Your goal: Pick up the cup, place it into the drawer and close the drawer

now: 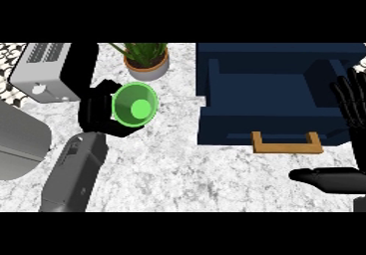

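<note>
while the left robot hand (94, 108) clasps the cup (135, 107), a potted plant (147, 63) stands near, beside the open drawer (274, 92).

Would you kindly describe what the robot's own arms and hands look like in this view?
The left forearm is a grey, boxy casing with rounded edges. The left robot hand and the right robot hand are both black; the right one shows slim, segmented fingers and a thicker, rounded thumb. No cables, markings or sleeves are visible, and the right forearm is almost wholly out of view.
</note>
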`<state>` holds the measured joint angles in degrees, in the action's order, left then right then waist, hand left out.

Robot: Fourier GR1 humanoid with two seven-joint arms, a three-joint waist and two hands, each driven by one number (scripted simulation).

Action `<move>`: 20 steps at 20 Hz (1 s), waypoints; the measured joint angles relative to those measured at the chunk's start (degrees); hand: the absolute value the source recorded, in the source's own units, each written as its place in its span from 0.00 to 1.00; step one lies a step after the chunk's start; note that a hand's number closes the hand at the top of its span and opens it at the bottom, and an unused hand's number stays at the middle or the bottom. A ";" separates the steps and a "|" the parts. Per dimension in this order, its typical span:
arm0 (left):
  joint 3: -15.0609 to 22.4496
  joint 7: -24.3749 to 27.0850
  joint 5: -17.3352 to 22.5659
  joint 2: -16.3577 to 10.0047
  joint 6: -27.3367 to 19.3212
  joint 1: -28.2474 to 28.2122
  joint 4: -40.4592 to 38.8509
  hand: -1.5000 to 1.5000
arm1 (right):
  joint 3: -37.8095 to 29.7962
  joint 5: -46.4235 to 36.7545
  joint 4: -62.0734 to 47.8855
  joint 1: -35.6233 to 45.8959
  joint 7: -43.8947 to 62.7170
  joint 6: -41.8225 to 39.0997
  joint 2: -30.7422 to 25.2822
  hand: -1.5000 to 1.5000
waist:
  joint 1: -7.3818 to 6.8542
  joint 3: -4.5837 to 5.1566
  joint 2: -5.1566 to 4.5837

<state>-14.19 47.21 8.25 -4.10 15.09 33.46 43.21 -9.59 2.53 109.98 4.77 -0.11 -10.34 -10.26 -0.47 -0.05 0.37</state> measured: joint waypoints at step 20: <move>15.18 -29.03 1.63 4.01 -23.87 24.01 10.83 1.00 | -0.09 -0.19 -0.37 -1.15 -1.98 -1.21 0.38 0.00 | 1.58 0.04 -0.44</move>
<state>0.99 18.18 9.88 -0.08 -8.78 57.47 54.04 -9.68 2.34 109.61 3.62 -2.08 -11.56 -9.87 1.11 -0.01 -0.06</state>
